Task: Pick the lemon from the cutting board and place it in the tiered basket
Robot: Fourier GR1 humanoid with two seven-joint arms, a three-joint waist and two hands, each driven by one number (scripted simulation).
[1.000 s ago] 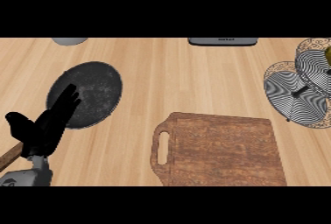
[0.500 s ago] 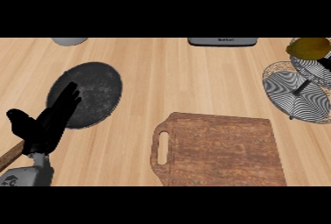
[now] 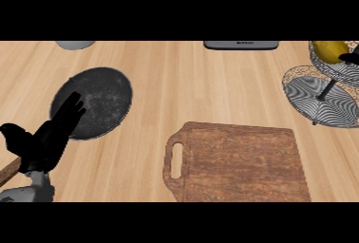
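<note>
The yellow lemon lies at the top right, in the upper tier of the wire tiered basket. A small black part of my right hand shows against the lemon at the right edge; the remainder is out of view. The brown wooden cutting board lies bare at the lower middle, its handle slot to the left. My left hand rests open at the lower left, fingers up, over the edge of a dark frying pan.
A dark round frying pan lies at the left. A wooden handle pokes in at the lower left edge. A grey bowl-like thing and a dark flat appliance sit along the far edge.
The lemon has come in from the right edge and now sits over the basket's upper tier. My left hand has stayed put.
</note>
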